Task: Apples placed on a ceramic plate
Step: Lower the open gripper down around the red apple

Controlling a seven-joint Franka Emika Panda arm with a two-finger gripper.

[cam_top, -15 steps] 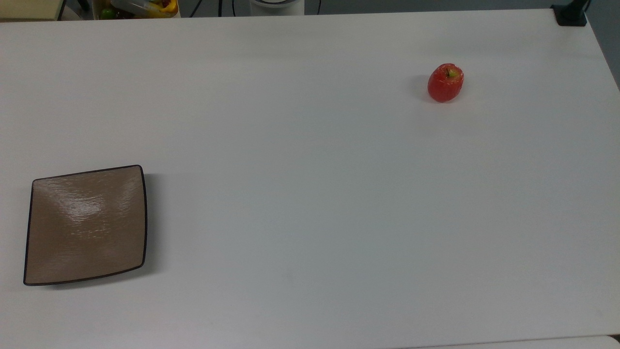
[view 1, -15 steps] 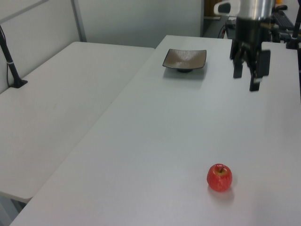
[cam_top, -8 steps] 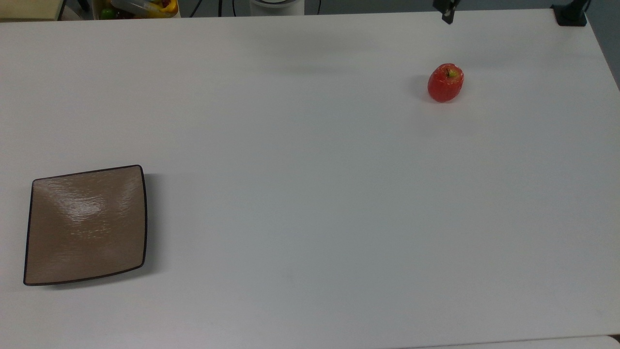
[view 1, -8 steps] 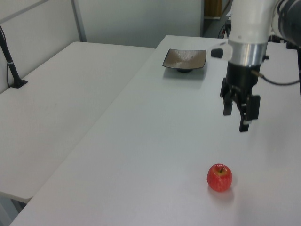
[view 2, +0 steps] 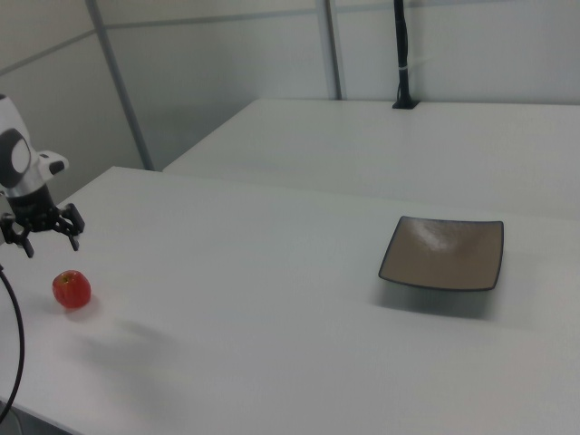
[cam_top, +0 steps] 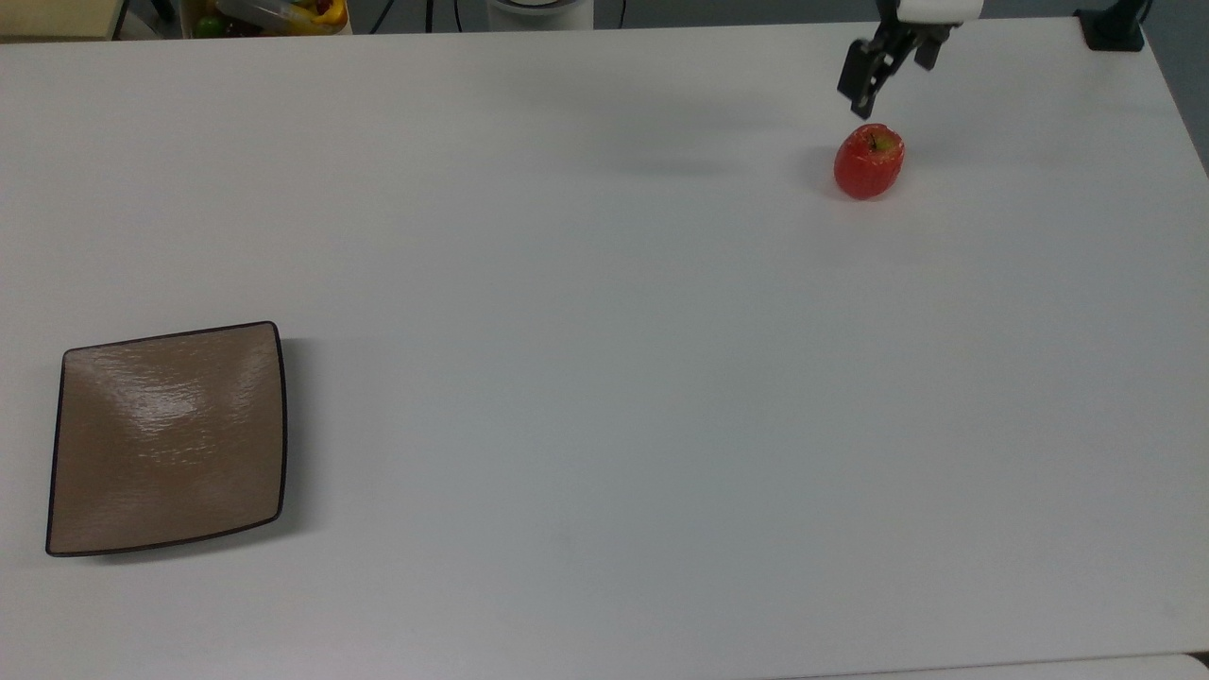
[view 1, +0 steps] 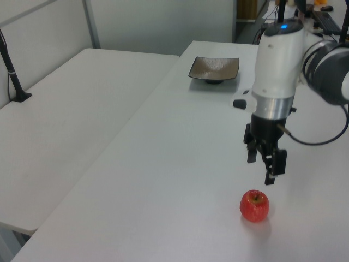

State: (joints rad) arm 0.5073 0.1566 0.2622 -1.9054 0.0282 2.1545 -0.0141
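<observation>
A small red apple [cam_top: 869,162] with a yellow-green stem patch rests on the white table [cam_top: 604,378], far toward the top view's upper right. My gripper [cam_top: 886,83] hangs open just above and slightly behind it, fingers pointing down, nothing between them. In the left view the gripper [view 1: 260,168] hovers a short way over the apple [view 1: 254,206] without touching it. The right view has the gripper [view 2: 50,243] above the apple [view 2: 71,288] too. The square tan-brown ceramic plate [cam_top: 168,439] with a dark rim lies bare at the top view's lower left, far from the apple.
A black clamp post [cam_top: 1115,28] stands at the table's far right corner in the top view. The arm's white base [cam_top: 538,9] sits at the back edge, with a bin of coloured items [cam_top: 274,14] behind. A second white table [view 1: 65,120] adjoins on the left view's left.
The arm has come down toward the apple, so the open gripper now hangs just above it. Apple and plate have not moved.
</observation>
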